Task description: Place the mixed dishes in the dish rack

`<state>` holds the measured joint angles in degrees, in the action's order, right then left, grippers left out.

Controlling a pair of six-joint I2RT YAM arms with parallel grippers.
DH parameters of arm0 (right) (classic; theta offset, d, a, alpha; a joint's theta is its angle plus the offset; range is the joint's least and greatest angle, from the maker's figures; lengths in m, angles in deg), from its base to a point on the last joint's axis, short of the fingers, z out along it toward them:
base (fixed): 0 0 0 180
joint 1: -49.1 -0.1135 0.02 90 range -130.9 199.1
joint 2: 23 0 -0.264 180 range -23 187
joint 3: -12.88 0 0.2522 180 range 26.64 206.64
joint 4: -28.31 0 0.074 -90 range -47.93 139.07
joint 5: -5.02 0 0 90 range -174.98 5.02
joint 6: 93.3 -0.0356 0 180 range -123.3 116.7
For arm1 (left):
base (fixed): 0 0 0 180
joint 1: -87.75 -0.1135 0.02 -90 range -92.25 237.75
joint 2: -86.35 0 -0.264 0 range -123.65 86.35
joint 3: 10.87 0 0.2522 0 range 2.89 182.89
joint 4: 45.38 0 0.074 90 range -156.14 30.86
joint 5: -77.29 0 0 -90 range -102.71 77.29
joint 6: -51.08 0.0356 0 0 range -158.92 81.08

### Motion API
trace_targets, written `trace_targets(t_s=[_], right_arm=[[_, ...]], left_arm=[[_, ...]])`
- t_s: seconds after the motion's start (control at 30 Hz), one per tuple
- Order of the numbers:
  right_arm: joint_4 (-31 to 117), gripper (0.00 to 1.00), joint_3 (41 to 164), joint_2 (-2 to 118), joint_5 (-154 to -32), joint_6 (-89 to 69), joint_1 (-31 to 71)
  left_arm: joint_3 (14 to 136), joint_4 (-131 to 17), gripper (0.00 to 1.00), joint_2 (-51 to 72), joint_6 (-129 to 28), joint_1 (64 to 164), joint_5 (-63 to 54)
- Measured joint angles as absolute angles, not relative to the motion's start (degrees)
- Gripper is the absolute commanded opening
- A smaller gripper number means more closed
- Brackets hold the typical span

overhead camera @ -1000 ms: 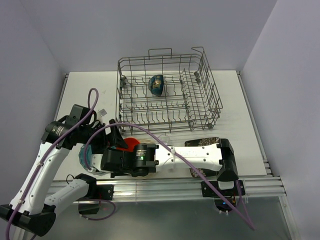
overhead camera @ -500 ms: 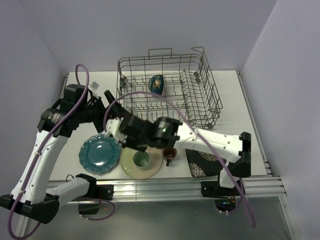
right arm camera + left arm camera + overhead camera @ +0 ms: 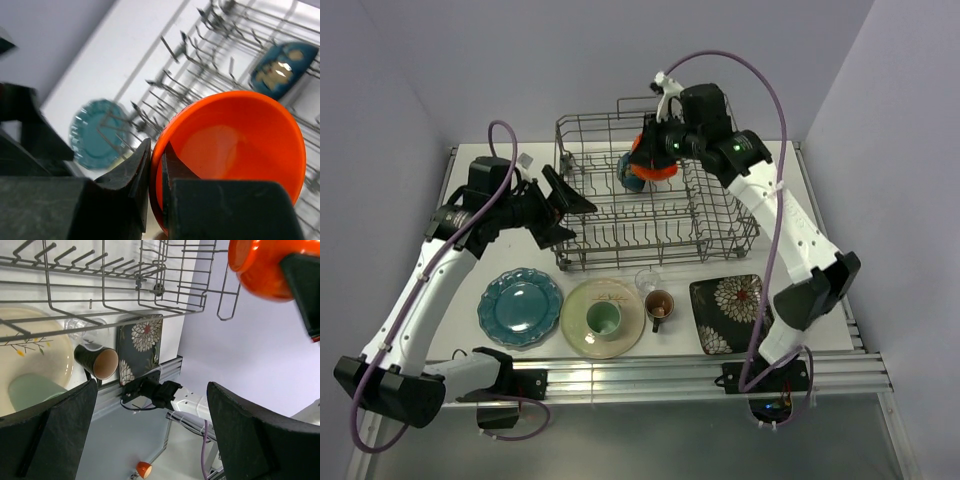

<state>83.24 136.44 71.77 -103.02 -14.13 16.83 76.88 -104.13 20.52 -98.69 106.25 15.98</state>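
My right gripper [image 3: 663, 146] is shut on the rim of the red-orange bowl [image 3: 649, 162], held tilted above the back of the dish rack [image 3: 745, 215]. In the right wrist view the fingers pinch the bowl [image 3: 235, 145] over the rack tines [image 3: 172, 82]. The dark bowl [image 3: 633, 173] stands in the rack. My left gripper [image 3: 574, 217] is open and empty at the rack's left side. On the table in front lie the teal plate [image 3: 520, 307], the cream plate [image 3: 576, 322] with the pale green cup [image 3: 604, 318] on it, the clear glass [image 3: 647, 280], the brown mug [image 3: 658, 305] and the black floral plate [image 3: 728, 313].
The rack's loop handle [image 3: 640, 101] rises at the back. Purple walls close in behind and on both sides. The left wrist view shows the rack's wire floor [image 3: 100, 285], the mug [image 3: 97, 362] and the floral plate [image 3: 140, 347] below it.
My right arm has lifted the red-orange bowl from the front left of the table and swung it up over the back of the rack. My left gripper moved toward the rack's left side.
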Motion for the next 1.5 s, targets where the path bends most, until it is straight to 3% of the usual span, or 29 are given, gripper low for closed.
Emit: trace_targets(t_s=[0.43,0.67,1.1,1.5], right_arm=[[58.95,0.0,138.58,88.88,-125.69,-41.43,31.89],[35.35,0.0,137.51,97.86,-129.32,-61.96,31.43],[12.73,0.0,136.11,106.43,-117.6,-84.82,25.18],[13.08,0.0,132.88,107.65,-104.62,-87.46,21.46]], left_arm=[[83.75,-104.28,0.96,12.89,-94.67,105.23,14.78],[89.21,-109.25,0.96,9.42,-90.64,104.13,7.46],[93.89,-113.64,0.96,8.2,-87.41,101.42,2.28],[93.89,-113.94,0.95,7.19,-87.39,100.2,2.43]])
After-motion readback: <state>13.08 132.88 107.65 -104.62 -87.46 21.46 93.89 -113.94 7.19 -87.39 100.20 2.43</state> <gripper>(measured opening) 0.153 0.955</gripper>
